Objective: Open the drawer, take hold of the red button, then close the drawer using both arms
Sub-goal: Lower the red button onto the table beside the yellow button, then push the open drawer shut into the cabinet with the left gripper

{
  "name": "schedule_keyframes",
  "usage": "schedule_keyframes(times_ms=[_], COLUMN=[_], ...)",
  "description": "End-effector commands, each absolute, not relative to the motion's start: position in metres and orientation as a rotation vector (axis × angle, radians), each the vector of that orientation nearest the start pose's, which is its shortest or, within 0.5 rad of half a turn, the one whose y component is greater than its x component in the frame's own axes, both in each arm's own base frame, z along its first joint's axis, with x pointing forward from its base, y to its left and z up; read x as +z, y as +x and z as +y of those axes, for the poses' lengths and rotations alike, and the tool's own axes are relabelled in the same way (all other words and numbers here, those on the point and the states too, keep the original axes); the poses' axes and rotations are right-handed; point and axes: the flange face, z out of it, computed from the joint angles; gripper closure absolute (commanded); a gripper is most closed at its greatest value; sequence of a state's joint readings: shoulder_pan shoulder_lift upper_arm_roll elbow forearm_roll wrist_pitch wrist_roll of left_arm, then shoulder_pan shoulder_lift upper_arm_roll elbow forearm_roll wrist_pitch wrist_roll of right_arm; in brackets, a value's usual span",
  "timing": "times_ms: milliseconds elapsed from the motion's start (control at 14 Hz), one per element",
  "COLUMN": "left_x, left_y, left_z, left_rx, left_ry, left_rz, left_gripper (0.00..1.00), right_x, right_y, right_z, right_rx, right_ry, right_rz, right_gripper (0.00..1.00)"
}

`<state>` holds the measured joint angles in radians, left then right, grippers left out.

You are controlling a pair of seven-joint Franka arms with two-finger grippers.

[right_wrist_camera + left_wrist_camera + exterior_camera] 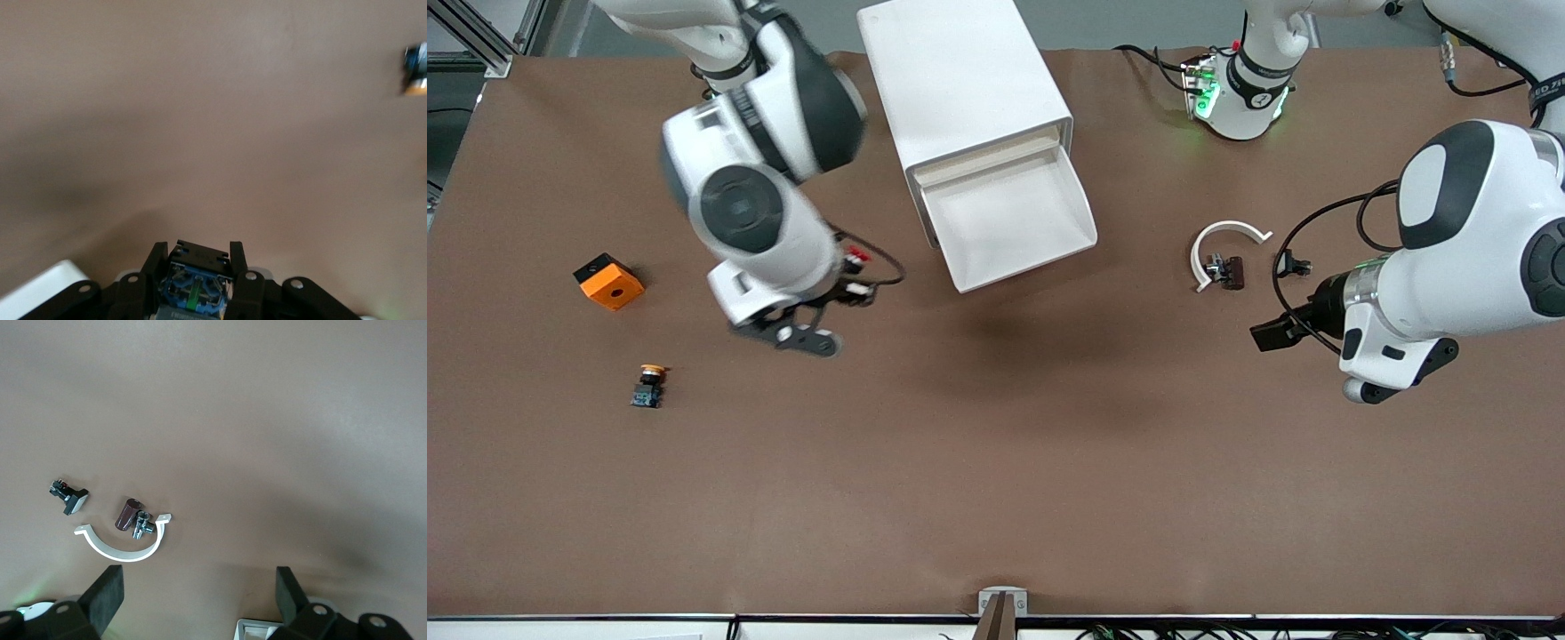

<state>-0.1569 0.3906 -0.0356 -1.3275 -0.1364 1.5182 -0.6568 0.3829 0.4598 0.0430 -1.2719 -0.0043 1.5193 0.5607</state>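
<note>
On the brown table (pixel 996 462), the drawer (pixel 1009 222) stands open; right gripper (pixel 198 267) clenches the button (pixel 195 283); left gripper (pixel 197 597) hangs released at the drawer's three o'clock.

Drawer (pixel 1014 222) out of the cabinet (pixel 960 80)

Cube (pixel 609 282) and spare button (pixel 648 387) lie toward the right arm's end.

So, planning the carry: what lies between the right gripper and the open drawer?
Only bare table, in the front view, between the right gripper, shut on the button, and the drawer.
</note>
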Motion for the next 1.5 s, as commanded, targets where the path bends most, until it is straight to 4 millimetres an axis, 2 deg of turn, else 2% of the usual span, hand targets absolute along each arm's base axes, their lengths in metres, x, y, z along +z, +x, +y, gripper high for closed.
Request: schedule_keyframes(times_ms=[0,214,286,429,571,714,857,1000,1143,1214,1429], left_x=[0.504,0.501,0.497,0.482,0.467,0.434,0.388,0.345,0.316,0.301,0.309], left_y=[0.633,0.627,0.626,0.624,0.619,0.606,0.580,0.552,0.516,0.502,0.492], left_z=[-0.141,-0.157,-0.166,-0.198,-0.233,-0.269,-0.312,-0.364,-0.415,-0.431,-0.439], left_rx=[0.342,0.370,0.375,0.395,0.382,0.346,0.338,0.345,0.393,0.418,0.419], left_ry=[-3.118,-3.152,-3.163,-3.175,-3.189,-3.213,-3.206,-3.178,-3.126,-3.095,-3.082], left_rz=[-0.592,-0.385,-0.346,-0.287,-0.217,-0.163,-0.140,-0.235,-0.260,-0.294,-0.328], left_gripper=[0.00,0.00,0.00,0.00,0.00,0.00,0.00,0.00,0.00,0.00,0.00], right_x=[0.462,0.409,0.394,0.355,0.323,0.297,0.267,0.234,0.220,0.220,0.209], right_y=[0.642,0.671,0.675,0.683,0.686,0.688,0.685,0.672,0.665,0.664,0.656], right_z=[0.196,0.111,0.094,0.069,0.053,0.047,0.030,0.022,0.010,0.007,-0.004], right_rx=[0.298,0.148,0.106,0.106,0.148,0.161,0.158,0.086,0.053,0.056,0.093], right_ry=[-3.208,-3.190,-3.184,-3.185,-3.182,-3.190,-3.223,-3.217,-3.213,-3.213,-3.207], right_rz=[-0.078,-0.365,-0.377,-0.337,-0.301,-0.302,-0.322,-0.325,-0.306,-0.301,-0.314], right_gripper=[0.95,0.95,0.95,0.95,0.94,0.94,0.95,0.94,0.94,0.93,0.93])
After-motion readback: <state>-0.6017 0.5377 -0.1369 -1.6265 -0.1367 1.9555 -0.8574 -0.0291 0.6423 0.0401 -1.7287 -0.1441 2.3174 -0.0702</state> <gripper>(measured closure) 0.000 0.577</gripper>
